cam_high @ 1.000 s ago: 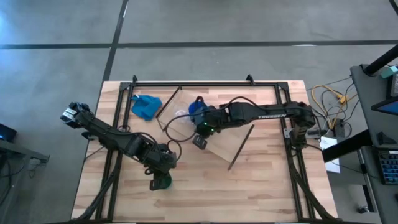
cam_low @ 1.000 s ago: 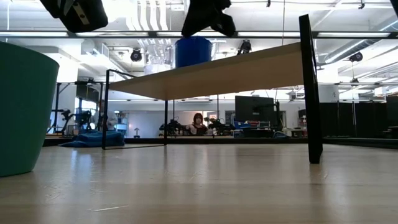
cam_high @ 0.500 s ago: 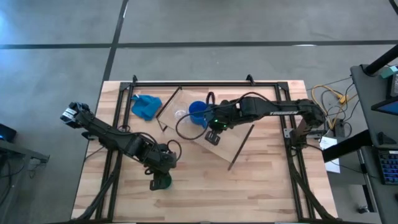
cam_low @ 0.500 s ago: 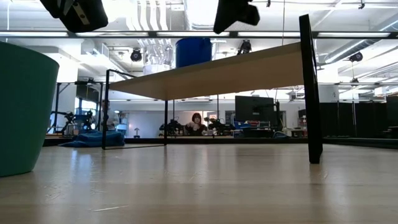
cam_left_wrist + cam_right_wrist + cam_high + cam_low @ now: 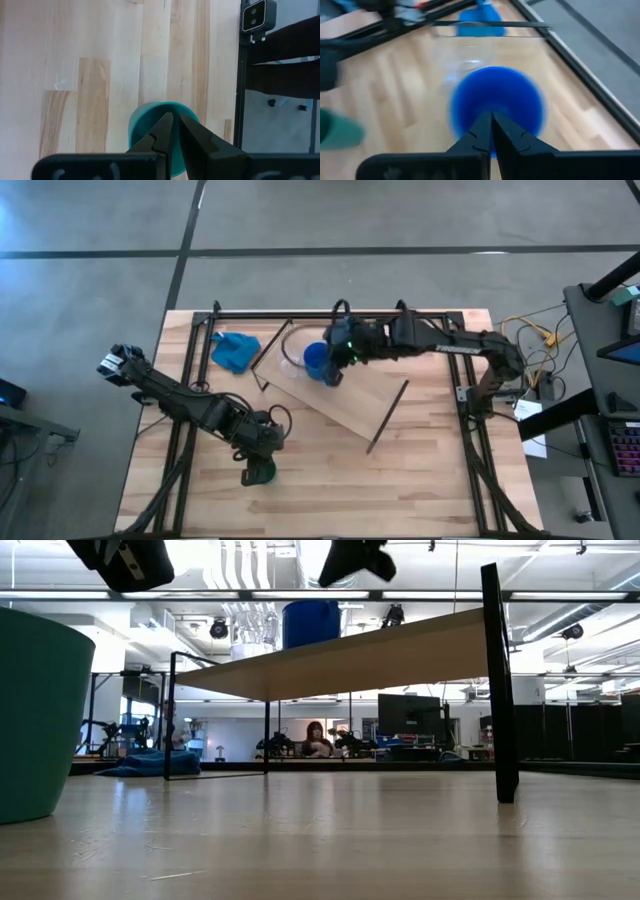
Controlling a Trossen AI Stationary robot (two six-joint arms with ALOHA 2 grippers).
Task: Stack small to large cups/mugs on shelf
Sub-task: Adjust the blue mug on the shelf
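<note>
The dark green cup point(image 5: 265, 473) stands on its base on the tabletop near the front left, and shows large in the low view point(image 5: 40, 715). My left gripper point(image 5: 175, 120) is shut and hovers just above it, clear of the rim. The bright blue mug point(image 5: 316, 360) and the tiny clear glass cup point(image 5: 291, 362) stand on the light-wood shelf point(image 5: 355, 405), which lies slantwise across the table. My right gripper point(image 5: 492, 122) is shut and hangs over the blue mug point(image 5: 495, 102), a gap showing between them in the low view point(image 5: 355, 555).
A blue cloth point(image 5: 235, 350) lies at the far left. The shelf's dark rod frames point(image 5: 498, 690) stand at both short ends. A black frame point(image 5: 330, 313) runs along the table's far edge and sides. Bare wood lies at the front right point(image 5: 420, 480).
My right gripper has swung from the shelf's near side toward the table's far edge and now hangs over the blue mug. The mug, the glass cup and the green cup have stayed where they were.
</note>
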